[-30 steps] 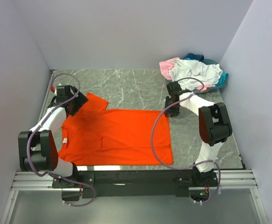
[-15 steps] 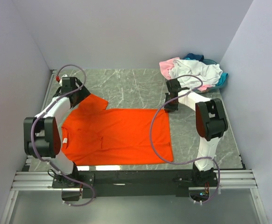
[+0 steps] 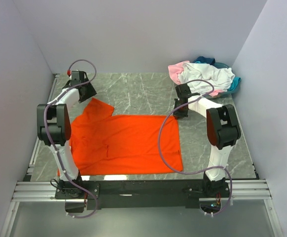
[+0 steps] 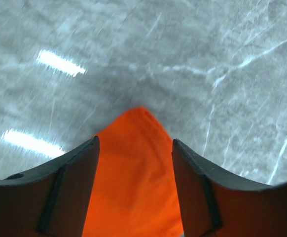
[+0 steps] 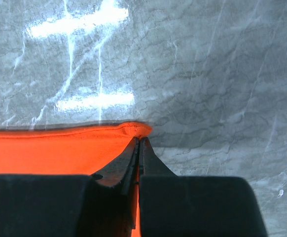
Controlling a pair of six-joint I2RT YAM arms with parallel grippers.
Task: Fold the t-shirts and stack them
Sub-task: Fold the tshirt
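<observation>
Up close, the right gripper has its jaws pressed together at the hem corner of the orange t-shirt, seemingly nipping the fabric, though its own fingers hide the contact. The left gripper stands spread astride a sleeve tip. That shirt lies flat on the marble table; the other t-shirts sit heaped at the far right corner.

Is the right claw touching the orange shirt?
Touching. The right wrist view shows the right claw shut at the hem corner of the orange shirt, with the fabric running right up to its closed tips.
</observation>
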